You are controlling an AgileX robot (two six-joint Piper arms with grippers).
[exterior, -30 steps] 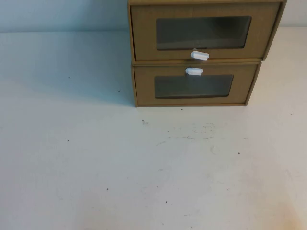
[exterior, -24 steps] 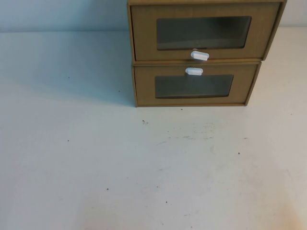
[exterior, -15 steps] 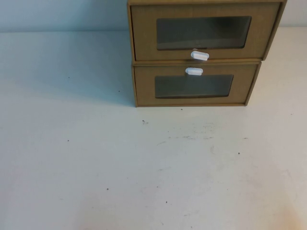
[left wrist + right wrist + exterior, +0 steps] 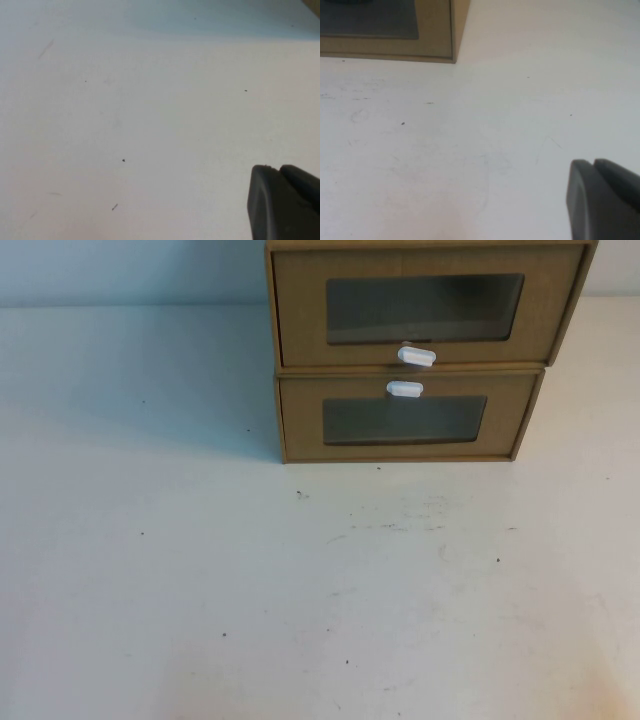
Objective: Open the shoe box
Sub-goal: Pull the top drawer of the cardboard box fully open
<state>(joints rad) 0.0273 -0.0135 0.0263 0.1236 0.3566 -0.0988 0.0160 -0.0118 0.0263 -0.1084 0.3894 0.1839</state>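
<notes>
Shoe box (image 4: 450, 352) well ahead of right gripper (image 4: 595, 170), left gripper (image 4: 279, 175), both over table (image 4: 150, 590); jaws closed.

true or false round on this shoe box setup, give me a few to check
1. Two brown boxes are stacked: the upper box sits on the lower box. True.
2. The lower box is open. False: both fronts are closed.
3. Each front carries a white handle, the upper handle and the lower handle. True.
4. The right pincer grips the lower handle. False: it is shut on nothing, over the bare table, short of the lower box.
5. The left pincer holds a shoe. False: it is shut and empty over bare table, away from the boxes.
</notes>
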